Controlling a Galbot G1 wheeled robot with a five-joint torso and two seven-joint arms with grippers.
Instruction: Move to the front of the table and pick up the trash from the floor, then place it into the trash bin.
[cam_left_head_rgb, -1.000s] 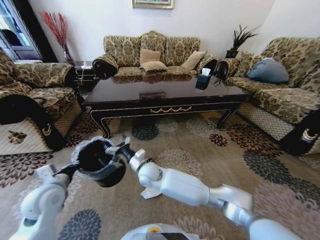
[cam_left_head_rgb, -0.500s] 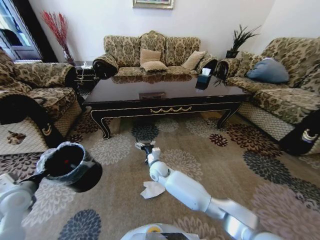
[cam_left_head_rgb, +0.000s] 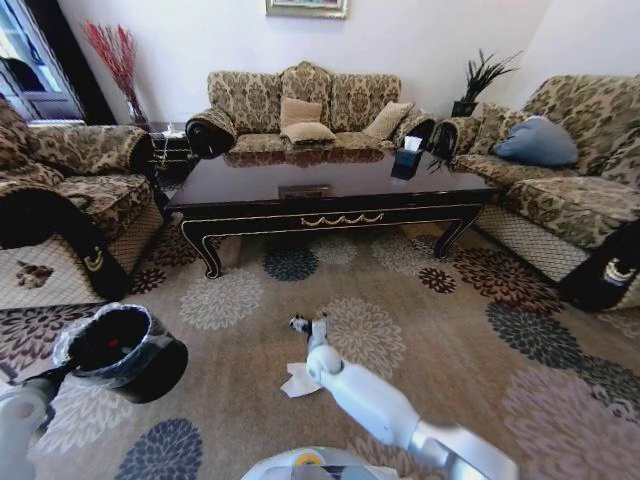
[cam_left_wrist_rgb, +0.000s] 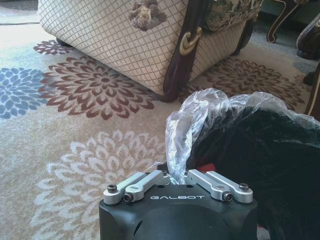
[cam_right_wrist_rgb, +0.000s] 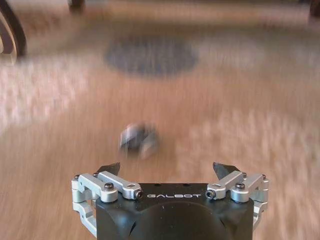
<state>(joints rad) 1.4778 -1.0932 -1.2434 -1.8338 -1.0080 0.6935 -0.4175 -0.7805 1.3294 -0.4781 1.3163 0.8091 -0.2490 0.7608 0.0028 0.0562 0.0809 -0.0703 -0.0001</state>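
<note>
Floor: patterned carpet (cam_left_head_rgb: 470, 330) with large flower medallions, beige ground
Table (cam_left_head_rgb: 330, 190): far centre, glossy dark top, gold trim, a tissue box (cam_left_head_rgb: 410, 145) on its far right end
Room: 3 patterned sofas around the table, white walls
Trash bin (cam_left_head_rgb: 120, 350): near left, lifted off the carpet, clear bag over its rim
Left gripper (cam_left_wrist_rgb: 177, 177): fingers pinched on the bin's bagged rim
Right gripper (cam_left_head_rgb: 305, 325): near centre, low over the carpet, fingers spread wide, nothing between them
Trash: crumpled white tissue (cam_left_head_rgb: 298, 380) on the carpet just beside the right arm; a small blurred bit (cam_right_wrist_rgb: 139, 140) on the carpet ahead of the right gripper
</note>
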